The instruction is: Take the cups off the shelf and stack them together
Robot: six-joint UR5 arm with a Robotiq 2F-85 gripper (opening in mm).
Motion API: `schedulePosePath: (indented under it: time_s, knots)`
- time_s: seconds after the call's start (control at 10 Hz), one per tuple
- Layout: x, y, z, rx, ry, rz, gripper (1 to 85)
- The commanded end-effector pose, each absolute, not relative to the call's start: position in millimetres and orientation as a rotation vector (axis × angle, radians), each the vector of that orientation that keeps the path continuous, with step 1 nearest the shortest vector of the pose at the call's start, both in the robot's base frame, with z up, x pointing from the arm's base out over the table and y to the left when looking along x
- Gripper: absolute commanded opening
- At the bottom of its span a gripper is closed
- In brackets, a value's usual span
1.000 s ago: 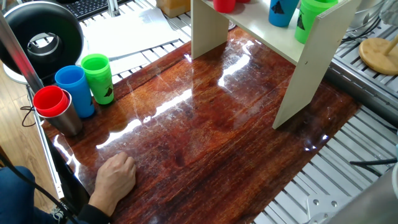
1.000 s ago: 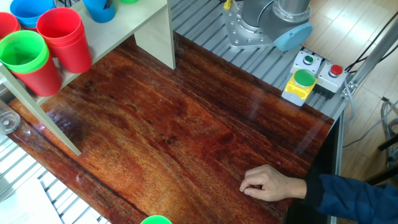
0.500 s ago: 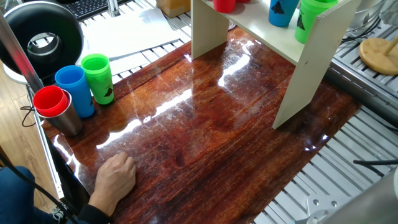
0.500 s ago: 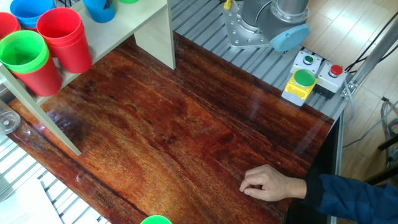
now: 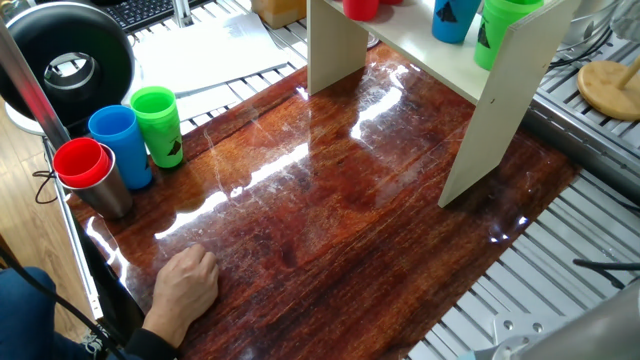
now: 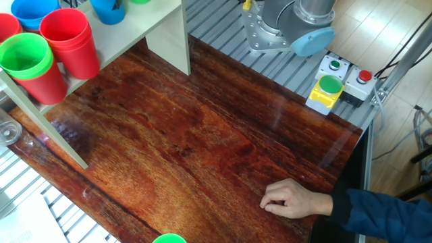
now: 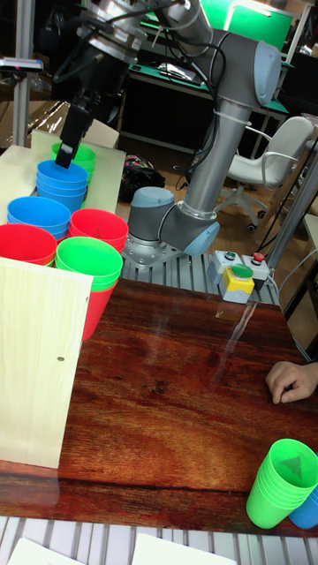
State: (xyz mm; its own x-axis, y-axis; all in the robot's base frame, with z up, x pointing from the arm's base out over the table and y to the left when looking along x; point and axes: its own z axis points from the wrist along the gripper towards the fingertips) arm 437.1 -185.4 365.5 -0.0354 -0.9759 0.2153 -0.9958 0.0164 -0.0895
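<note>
In the tall fixed view, my gripper point(image 7: 65, 157) hangs in the upper left of the frame, over the far end of the shelf point(image 7: 40, 353), with its dark fingertips just at the rim of a blue stack point(image 7: 62, 181). A green cup point(image 7: 82, 154) stands right behind it. I cannot tell if the fingers are parted or pressed together; from this side they look like one dark bar, and they are grasping nothing that I can see.

My judgement is that the step in hand is to pick a cup from the shelf top. To do it well, I should put one finger inside the rim and one outside, close on the wall only, then lift straight up until the cup is free of its neighbours. The cups stand very close, so a sideways pull could tip the others.

On the shelf in this view I count six cups or stacks: the green one at the back, two blue, and two red, and a green stack point(image 7: 89, 261) sits on a third red one. How many cups nest in each I cannot tell.

On the table, at the left of one fixed view, I count three plastic cups or stacks: one green point(image 5: 157, 124), one blue point(image 5: 119, 143), and one red point(image 5: 82, 164) sitting in a grey metal tumbler point(image 5: 108, 196). A person's hand point(image 5: 187, 285) rests on the table point(image 5: 330, 230) at the lower left.
</note>
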Motion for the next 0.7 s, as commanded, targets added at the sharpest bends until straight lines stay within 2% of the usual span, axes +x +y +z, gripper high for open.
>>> schedulePosePath:
  time_s: [0.0,0.1,0.3,0.4,0.6]
  knots:
    - [436.9,-181.7,356.7,2.138,-2.195,0.322,50.3]
    - [437.5,-180.6,355.3,2.144,-2.201,0.32,50.3]
    - [440.3,-177.0,354.1,2.148,-2.225,0.316,44.3]
    - [444.3,-176.5,354.4,2.145,-2.244,0.332,35.3]
    - [454.2,-174.3,355.5,2.151,-2.282,0.368,1.7]
